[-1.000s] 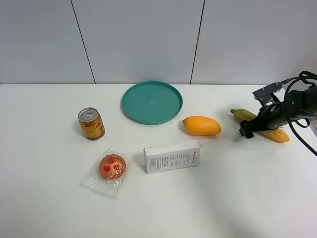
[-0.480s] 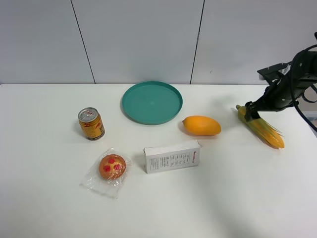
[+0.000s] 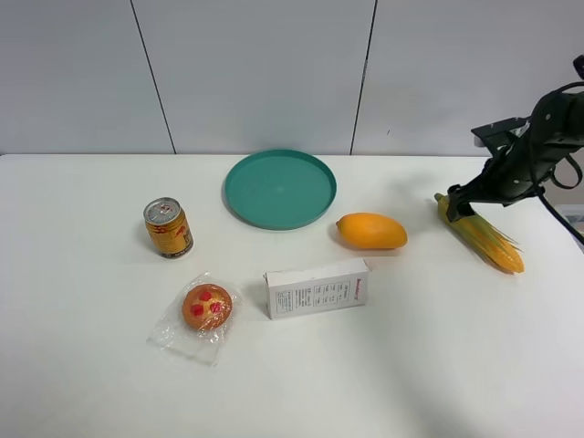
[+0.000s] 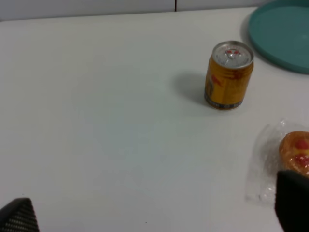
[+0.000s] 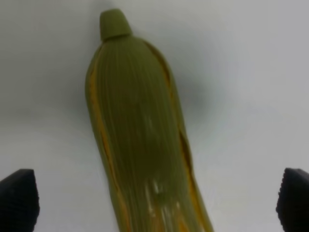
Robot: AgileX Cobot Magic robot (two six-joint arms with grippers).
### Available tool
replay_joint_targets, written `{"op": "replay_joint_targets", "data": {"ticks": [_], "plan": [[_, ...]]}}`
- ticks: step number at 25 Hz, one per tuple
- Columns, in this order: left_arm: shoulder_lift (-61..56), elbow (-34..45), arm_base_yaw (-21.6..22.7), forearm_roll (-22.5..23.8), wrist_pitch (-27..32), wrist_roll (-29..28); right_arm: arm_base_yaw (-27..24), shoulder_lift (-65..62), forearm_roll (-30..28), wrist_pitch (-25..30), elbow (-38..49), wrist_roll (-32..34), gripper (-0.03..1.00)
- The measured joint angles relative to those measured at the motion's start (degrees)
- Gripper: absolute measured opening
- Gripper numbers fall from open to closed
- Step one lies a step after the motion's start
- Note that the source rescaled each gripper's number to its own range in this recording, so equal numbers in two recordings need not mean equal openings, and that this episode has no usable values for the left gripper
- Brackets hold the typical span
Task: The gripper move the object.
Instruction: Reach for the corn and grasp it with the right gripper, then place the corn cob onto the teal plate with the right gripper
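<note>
Currently, right gripper (image 3: 459,203): jaws spread wide, straddling the husk end, holding nothing.
Corn (image 3: 484,235): flat on table (image 3: 411,365), right of mango (image 3: 371,231).
Handling: likely light, stiff, rounded; may roll.
Grasp point: across thick mid-body.

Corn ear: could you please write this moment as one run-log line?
right gripper open over corn stem end | corn ungrasped, right of mango | left gripper open
</note>
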Motion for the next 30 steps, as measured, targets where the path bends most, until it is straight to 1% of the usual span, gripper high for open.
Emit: {"op": "replay_joint_targets", "data": {"ticks": [4, 8, 13, 14, 16, 17, 20, 21, 22, 25, 30], "plan": [[0.0, 0.0, 0.0, 0.0, 0.0, 0.0, 0.0, 3.2, 2.1, 0.1, 0.0, 0.0, 1.0], [0.0, 0.0, 0.0, 0.0, 0.0, 0.0, 0.0, 3.4, 5.0, 0.4, 0.0, 0.0, 1.0], [0.0, 0.0, 0.0, 0.0, 0.0, 0.0, 0.0, 4.9, 5.4, 0.4, 0.0, -0.2, 1.0], [0.0, 0.0, 0.0, 0.0, 0.0, 0.0, 0.0, 5.2, 5.4, 0.2, 0.0, -0.2, 0.96], [0.0, 0.0, 0.0, 0.0, 0.0, 0.0, 0.0, 5.4, 5.4, -0.2, 0.0, -0.2, 0.78], [0.0, 0.0, 0.0, 0.0, 0.0, 0.0, 0.0, 5.4, 5.4, -0.3, 0.0, -0.2, 0.64], [0.0, 0.0, 0.0, 0.0, 0.0, 0.0, 0.0, 5.4, 5.4, -0.5, 0.0, 0.0, 0.1], [0.0, 0.0, 0.0, 0.0, 0.0, 0.0, 0.0, 5.4, 5.7, -0.4, 0.0, 0.6, 0.0], [0.0, 0.0, 0.0, 0.0, 0.0, 0.0, 0.0, 5.3, 5.8, 0.0, 0.0, 1.4, 0.02], [0.0, 0.0, 0.0, 0.0, 0.0, 0.0, 0.0, 5.0, 5.8, 1.9, -0.1, 4.5, 0.02], [0.0, 0.0, 0.0, 0.0, 0.0, 0.0, 0.0, 0.8, 5.8, 10.5, -0.1, 5.2, 0.02]]}}
